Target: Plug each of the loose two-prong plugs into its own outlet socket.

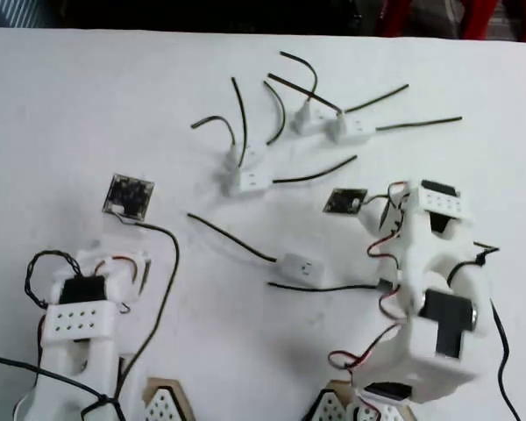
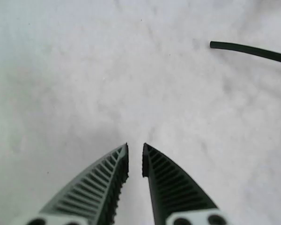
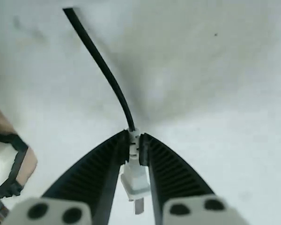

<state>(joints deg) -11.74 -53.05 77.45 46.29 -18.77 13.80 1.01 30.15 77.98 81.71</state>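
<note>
Above the white desk [image 2: 84, 70], the right hand [image 3: 135, 143] pinched a white plug [image 3: 133, 180]; the left hand [image 2: 135, 159] hung slightly parted, empty.

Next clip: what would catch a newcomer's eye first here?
The right gripper pinching a white plug, its black cord trailing off over the table. Then the scatter of white plugs and sockets with curling cords at the table's far middle, and the left gripper over bare table, holding nothing.
</note>
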